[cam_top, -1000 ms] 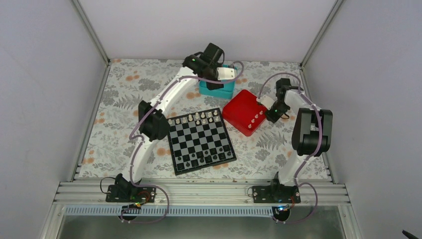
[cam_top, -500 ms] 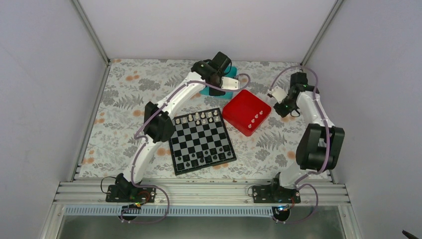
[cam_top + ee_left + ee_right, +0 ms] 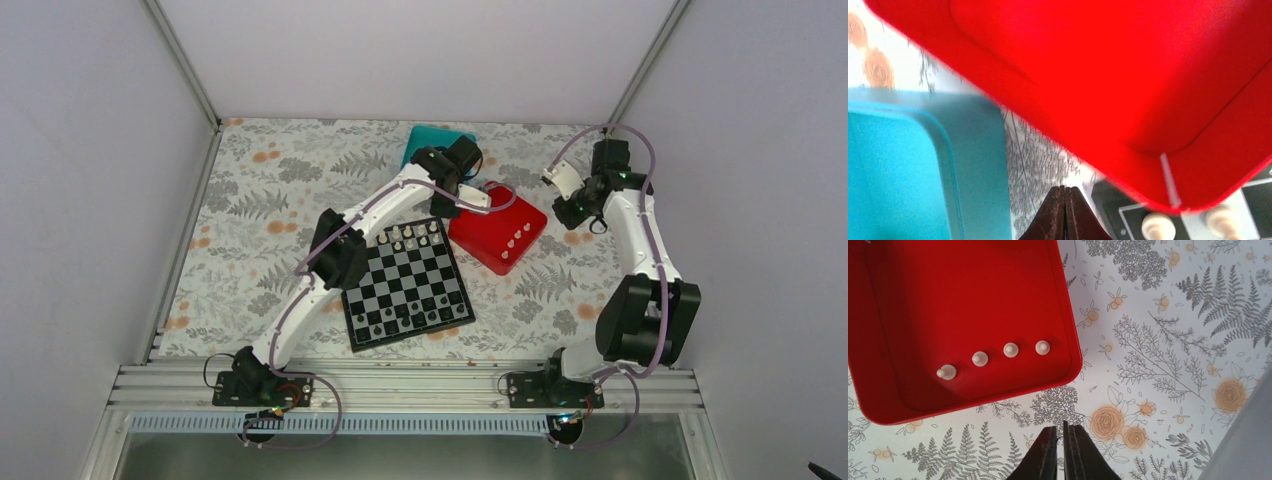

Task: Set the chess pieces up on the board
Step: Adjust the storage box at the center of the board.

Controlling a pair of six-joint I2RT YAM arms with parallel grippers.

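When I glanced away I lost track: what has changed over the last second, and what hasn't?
The left claw swung from over the teal box toward the red tray and board, closing with nothing visible in it. The right claw rose beside the tray, empty. Board, tray and its four white pieces stayed put.

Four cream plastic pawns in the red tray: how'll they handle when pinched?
The small cream plastic pawns look tiny, probably light. Rounded heads may slip from a pinch. Standing on small bases in the red square tray, likely to tip if nudged.
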